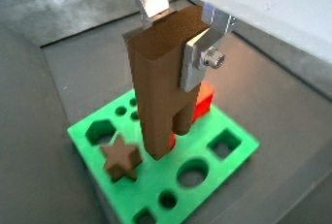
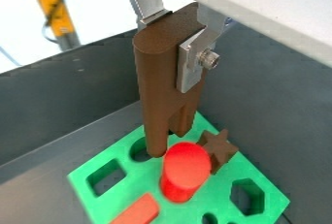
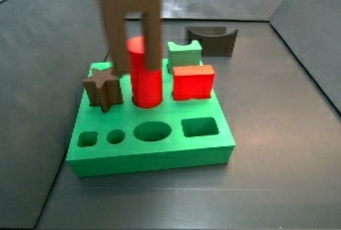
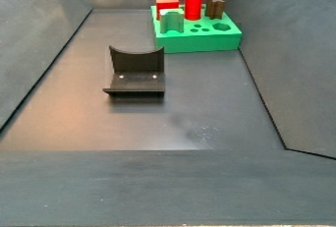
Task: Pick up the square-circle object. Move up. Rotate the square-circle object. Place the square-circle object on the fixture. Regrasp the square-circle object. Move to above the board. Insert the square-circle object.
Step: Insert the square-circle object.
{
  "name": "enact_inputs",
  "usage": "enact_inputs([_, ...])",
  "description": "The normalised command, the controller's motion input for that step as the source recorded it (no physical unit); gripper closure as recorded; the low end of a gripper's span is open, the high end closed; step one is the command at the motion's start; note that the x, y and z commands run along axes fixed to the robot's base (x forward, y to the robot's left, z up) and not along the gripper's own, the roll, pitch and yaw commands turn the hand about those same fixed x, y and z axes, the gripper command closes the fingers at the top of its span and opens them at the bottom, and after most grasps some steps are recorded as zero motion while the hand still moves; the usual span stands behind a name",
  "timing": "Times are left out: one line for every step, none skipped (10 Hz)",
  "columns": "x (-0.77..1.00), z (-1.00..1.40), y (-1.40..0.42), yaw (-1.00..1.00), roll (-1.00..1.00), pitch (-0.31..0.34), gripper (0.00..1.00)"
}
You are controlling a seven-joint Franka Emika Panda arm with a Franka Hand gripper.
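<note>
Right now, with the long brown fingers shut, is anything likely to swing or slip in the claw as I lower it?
No: the empty claw points straight down above the board. There is nothing to slip between the fingers.

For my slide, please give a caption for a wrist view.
Empty gripper points down above the board.

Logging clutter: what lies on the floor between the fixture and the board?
Nothing: in a side view, bare grey floor separates the fixture from the board.
</note>
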Motion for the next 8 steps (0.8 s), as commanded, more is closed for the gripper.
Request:
enact_inputs([-0.47,-0.34,-0.23,-0.32,0.0,-0.01,1.0])
enact_inputs([-0.33,-0.3,-0.26,-0.24,0.0,-0.026,1.0])
enact_inputs([-0.27,-0.25,-0.27,-0.1,-0.04,-0.083,1.0])
enact_inputs([-0.38,-0.24,-0.34,0.06,-0.03,-0.086,1.0])
enact_inputs([-0.37,-0.18,-0.26,0.19,-0.04,-0.11,1.0])
enact_inputs([-0.31,-0.16,-0.19,0.16,-0.01,-0.074,1.0])
enact_inputs([-0.23,-0.25,-0.07,0.02,-0.04,-0.069,1.0])
enact_inputs([-0.13,-0.31,-0.03,0.0,-0.06,-0.087,1.0])
